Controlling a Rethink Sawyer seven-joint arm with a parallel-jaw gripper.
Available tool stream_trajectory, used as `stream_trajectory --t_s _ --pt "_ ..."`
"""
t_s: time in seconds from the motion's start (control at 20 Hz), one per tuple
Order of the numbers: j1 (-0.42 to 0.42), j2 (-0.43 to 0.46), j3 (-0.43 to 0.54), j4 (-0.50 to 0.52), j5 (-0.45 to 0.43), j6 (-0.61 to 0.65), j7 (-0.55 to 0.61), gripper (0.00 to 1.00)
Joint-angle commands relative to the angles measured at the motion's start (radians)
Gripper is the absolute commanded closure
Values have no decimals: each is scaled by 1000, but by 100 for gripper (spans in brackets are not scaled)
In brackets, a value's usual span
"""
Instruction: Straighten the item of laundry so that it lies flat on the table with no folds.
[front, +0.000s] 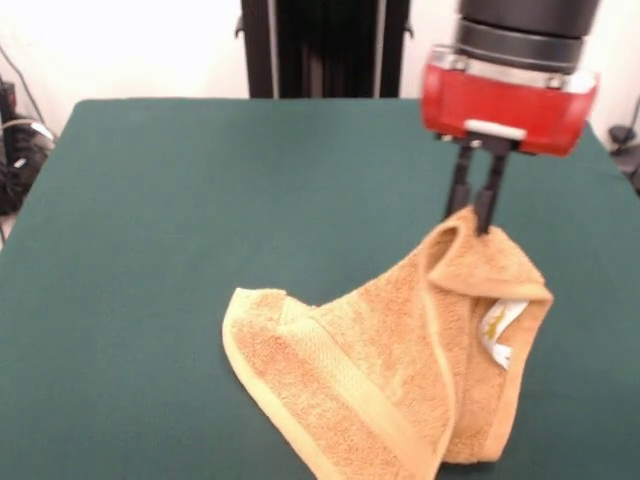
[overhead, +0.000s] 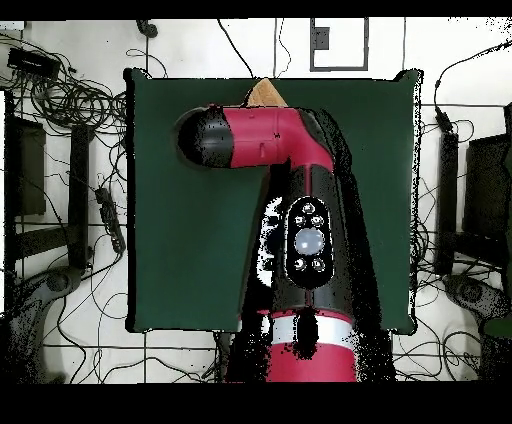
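A dark green cloth-covered table fills most of the front view, with a white wall and a black column seen behind it. Nearest the camera, at the lower right of the table, an orange-tan terry towel is found partly raised: its lower left portion is spread on the cloth, with a woven band running along that edge, while its right side is drawn up into a peak and hangs in folds. A small white tag is seen on the hanging fold at the right. At the peak, the towel is pinched between the two thin black fingers of the gripper, which are pressed close together on the fabric. Above them the red and black wrist housing is seen. In the overhead view, the towel is almost wholly hidden by the arm; only a small tan tip is seen at the table's far edge.
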Motion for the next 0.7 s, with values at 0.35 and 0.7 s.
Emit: stream_trajectory --t_s 0.35,0.7 --pt "154 -34 -125 183 113 28 377 100" --pt "203 -18 -177 197 153 0 415 100"
